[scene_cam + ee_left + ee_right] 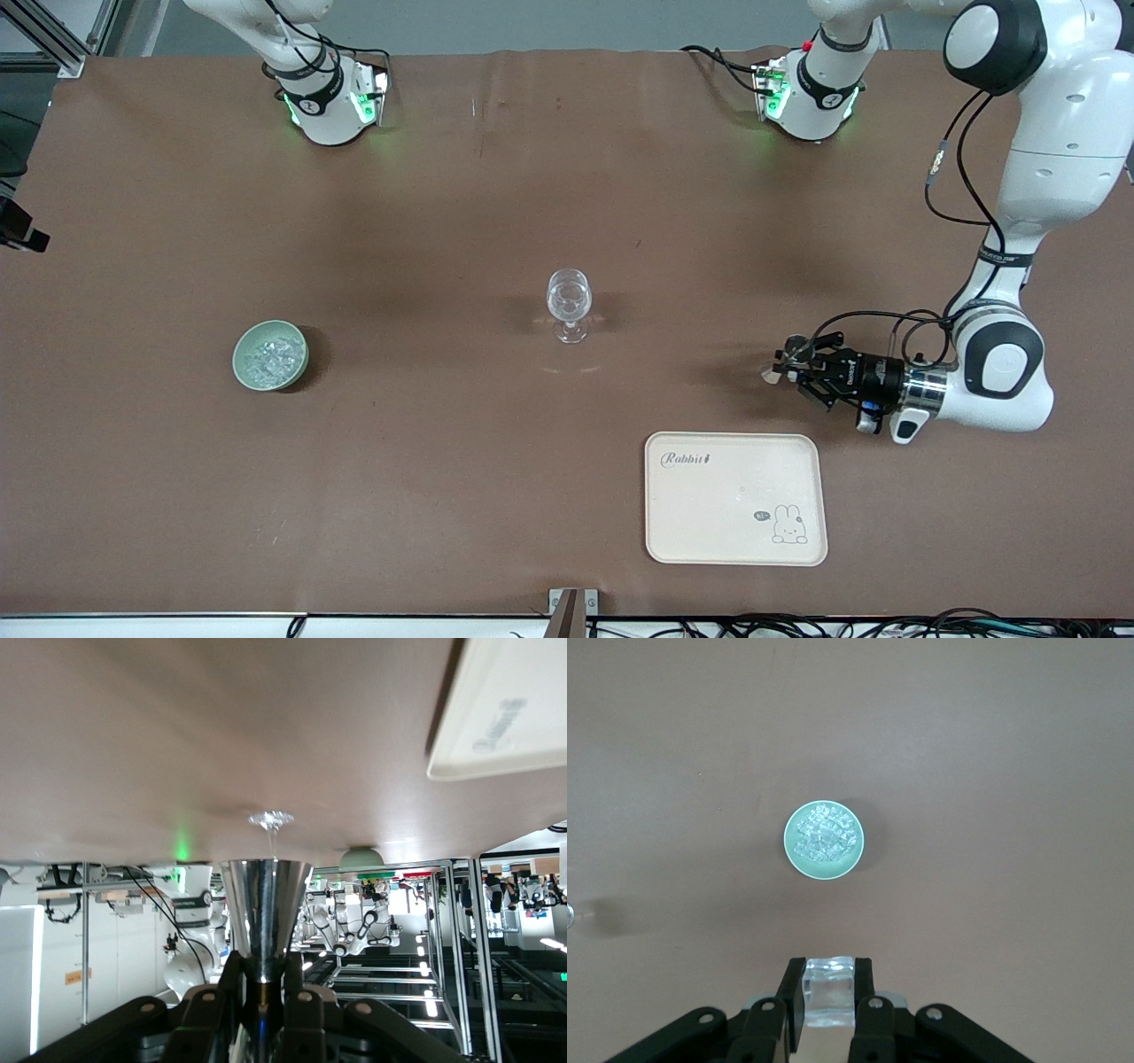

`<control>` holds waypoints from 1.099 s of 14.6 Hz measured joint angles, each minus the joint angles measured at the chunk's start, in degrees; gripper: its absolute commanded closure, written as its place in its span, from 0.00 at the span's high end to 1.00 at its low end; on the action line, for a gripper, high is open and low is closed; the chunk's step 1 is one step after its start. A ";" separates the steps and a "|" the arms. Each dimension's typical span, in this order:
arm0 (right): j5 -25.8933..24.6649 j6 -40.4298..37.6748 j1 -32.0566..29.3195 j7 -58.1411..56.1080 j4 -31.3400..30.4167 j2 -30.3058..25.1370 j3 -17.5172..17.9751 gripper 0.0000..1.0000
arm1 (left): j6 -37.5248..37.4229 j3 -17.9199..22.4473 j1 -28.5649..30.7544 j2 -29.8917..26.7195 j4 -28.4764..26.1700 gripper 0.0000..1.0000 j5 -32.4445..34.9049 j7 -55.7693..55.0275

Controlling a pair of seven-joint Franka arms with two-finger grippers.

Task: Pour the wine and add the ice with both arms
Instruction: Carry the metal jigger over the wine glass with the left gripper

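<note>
A clear stemmed glass stands at the table's middle. A green bowl holding the ice sits toward the right arm's end. My left gripper lies sideways low over the table beside the tray and is shut on a shiny metal cone-shaped cup, whose mouth points toward the glass. My right gripper just shows at the left edge of the front view. In the right wrist view it is high over the bowl and shut on a clear ice cube.
A cream tray with a rabbit print lies near the front edge, toward the left arm's end; it also shows in the left wrist view. The brown mat covers the table.
</note>
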 measured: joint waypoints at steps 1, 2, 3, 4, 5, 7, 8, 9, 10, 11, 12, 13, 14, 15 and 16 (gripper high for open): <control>-0.03 0.00 0.00 0.00 0.00 0.00 0.22 0.00 | 0.99 -0.63 -0.96 -0.77 0.00 0.01 -0.74 -2.34; -0.07 0.00 0.00 0.00 0.00 0.00 0.30 0.00 | 2.46 -1.48 -1.88 -1.47 0.00 0.01 -1.10 -4.56; -0.13 0.00 -0.01 0.00 0.00 0.00 0.31 0.00 | 4.16 -2.46 -2.85 -2.16 -0.06 0.01 -1.17 -6.52; -0.22 0.00 -0.03 0.00 0.00 0.00 0.31 0.00 | 6.03 -3.32 -3.91 -2.90 -0.24 0.01 -1.19 -8.22; -0.30 0.00 -0.05 0.00 0.00 0.00 0.31 0.00 | 7.51 -3.83 -5.05 -3.77 -0.61 0.01 -1.20 -9.62; -0.41 0.00 -0.07 -0.01 0.00 0.00 0.31 0.00 | 8.52 -4.31 -7.13 -5.44 -1.16 0.00 -1.23 -11.96; -0.44 0.00 -0.09 -0.03 0.00 0.00 0.31 0.01 | 8.60 -4.46 -7.95 -6.21 -1.30 0.00 -1.23 -12.75; -0.45 0.00 -0.10 -0.04 0.00 0.00 0.31 0.01 | 8.65 -4.55 -8.84 -6.99 -1.46 0.00 -1.23 -13.22; -0.46 0.00 -0.11 -0.05 0.00 0.00 0.31 0.01 | 9.00 -4.58 -9.79 -7.79 -1.77 0.00 -1.23 -13.59; -0.46 -0.04 -0.12 -0.05 0.00 0.00 0.31 0.01 | 9.86 -4.60 -10.69 -8.58 -2.38 0.00 -1.23 -13.75; -0.46 -0.16 -0.13 -0.05 0.01 0.00 0.32 0.01 | 11.02 -4.67 -11.65 -9.44 -3.30 0.00 -1.23 -13.77; -0.46 -0.25 -0.13 -0.05 0.01 0.00 0.32 0.01 | 12.34 -4.71 -12.64 -10.32 -4.38 0.00 -1.23 -13.78; -0.46 -0.31 -0.14 -0.05 0.01 0.00 0.33 0.01 | 13.85 -4.76 -13.62 -11.36 -5.70 0.00 -1.23 -13.89; -0.46 -0.34 -0.14 -0.06 0.00 0.00 0.34 0.01 | 15.04 -4.82 -14.52 -12.56 -7.12 0.00 -1.23 -14.11; -0.46 -0.36 -0.14 -0.06 0.01 0.00 0.36 0.01 | 15.76 -4.85 -15.43 -13.93 -8.56 0.00 -1.23 -14.35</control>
